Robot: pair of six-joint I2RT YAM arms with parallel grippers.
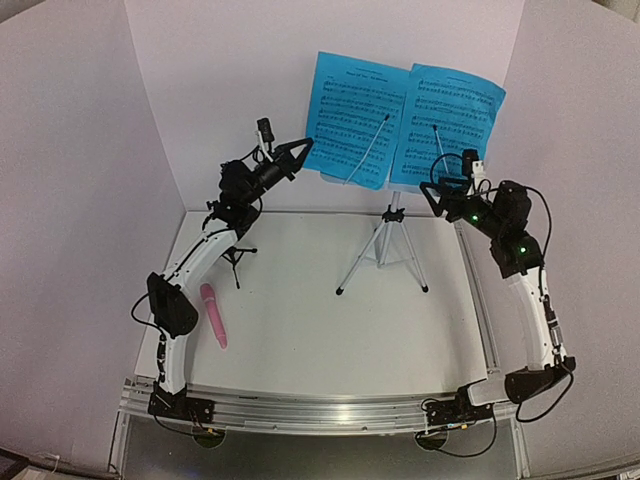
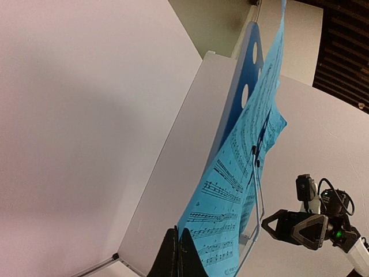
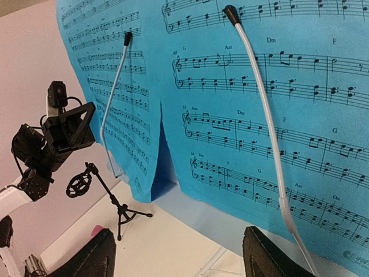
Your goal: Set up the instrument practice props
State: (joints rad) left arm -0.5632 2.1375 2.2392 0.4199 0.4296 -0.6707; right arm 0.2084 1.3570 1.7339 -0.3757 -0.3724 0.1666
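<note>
**Pages on the stand, microphone lying loose**

The music stand [image 1: 390, 215] is at the back middle of the surface [image 1: 300, 350]. It carries two blue sheet-music pages side by side, each crossed by a wire retainer [image 3: 262, 109].

The left jaws are fully shut, with their tips at the lower outer edge of the left page [image 1: 355, 115]. I cannot tell whether any paper is nipped between them. The right jaws gape wide and hold nothing, just below the right page [image 1: 445, 120].

The pink microphone [image 1: 213, 315] lies flat on the surface, well to the left of the stand and nearer the arm bases. The black tripod mic holder [image 3: 95, 190] stands upright to the stand's left, farther back than the microphone.

The pages look thin and limp and would probably crease or tear, so nudge them only at a margin. The microphone looks rigid, light and round, so it may roll; grip it across the middle of its shaft. The holder looks spindly and would likely tip under a sideways push.
</note>
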